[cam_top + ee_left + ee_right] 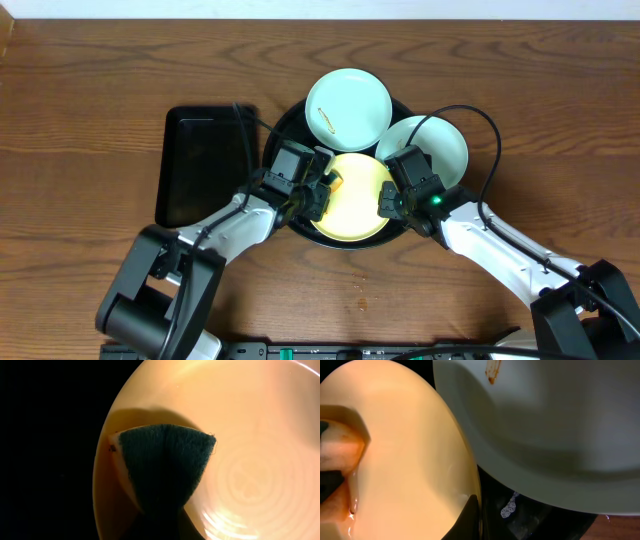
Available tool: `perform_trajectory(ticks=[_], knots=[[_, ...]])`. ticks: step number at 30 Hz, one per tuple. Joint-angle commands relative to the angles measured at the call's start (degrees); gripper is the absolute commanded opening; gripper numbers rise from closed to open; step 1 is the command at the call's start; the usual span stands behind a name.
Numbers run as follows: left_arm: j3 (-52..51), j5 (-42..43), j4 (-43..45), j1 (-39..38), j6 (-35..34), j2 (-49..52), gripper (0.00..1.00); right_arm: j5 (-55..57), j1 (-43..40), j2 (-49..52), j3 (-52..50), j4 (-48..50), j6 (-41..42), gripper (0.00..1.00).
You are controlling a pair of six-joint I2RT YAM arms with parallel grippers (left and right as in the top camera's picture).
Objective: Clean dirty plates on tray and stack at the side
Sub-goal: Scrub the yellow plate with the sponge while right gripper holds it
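Observation:
The round black tray (285, 122) holds three plates. A pale blue plate (347, 105) with a brownish smear is at the back, and a second pale blue plate (432, 148) is at the right. The pale yellow plate (355, 205) is at the front. My left gripper (322, 190) is shut on a sponge (165, 465) with a dark green pad and presses it on the yellow plate's (250, 435) left part. My right gripper (390, 200) is shut on the yellow plate's right rim (470, 485). A blue plate (545, 425) with a brownish smear overlaps beside it.
A smaller rectangular black tray (205, 165) lies left of the round one. The wooden table (100, 70) surrounds both. The right arm's cable arcs over the right blue plate. The round tray's floor (545, 520) shows a wet spot.

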Motion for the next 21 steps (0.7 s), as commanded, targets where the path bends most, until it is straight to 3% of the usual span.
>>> perform_trajectory(ticks=[1,21], knots=[[-0.35,1.6,-0.24,-0.09,0.52,3.32,0.08,0.42,0.26,0.39,-0.17,-0.2,0.48,0.01],[-0.35,2.01,-0.48,-0.09,-2.05,5.16,0.07,-2.64,0.26,5.27,-1.97,1.27,0.46,0.01]])
